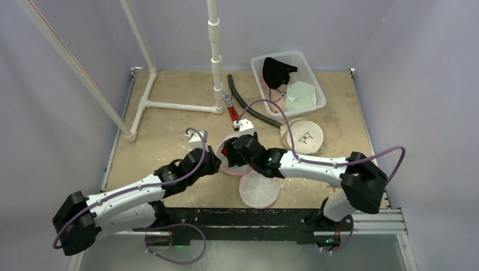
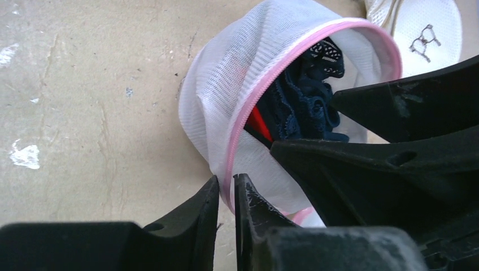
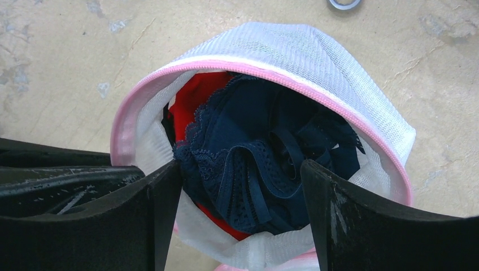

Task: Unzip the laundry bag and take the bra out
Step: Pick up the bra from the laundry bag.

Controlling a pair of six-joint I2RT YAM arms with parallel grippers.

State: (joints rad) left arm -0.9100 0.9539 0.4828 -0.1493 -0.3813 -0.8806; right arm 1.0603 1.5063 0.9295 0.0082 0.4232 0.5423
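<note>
The bag (image 3: 316,51) is showing as fine white mesh cloth, its rim edged with smooth pink tape. The bra (image 3: 265,141) inside is looking like matt navy lace, with plain red cloth (image 3: 195,101) beside it. The fingers (image 3: 361,226) are appearing as matt black plastic, scuffed grey. The table (image 2: 85,113) is looking like rough, pale board, flecked with white.

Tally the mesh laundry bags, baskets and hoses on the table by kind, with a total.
Mesh laundry bags: 2
Baskets: 1
Hoses: 1
Total: 4
</note>
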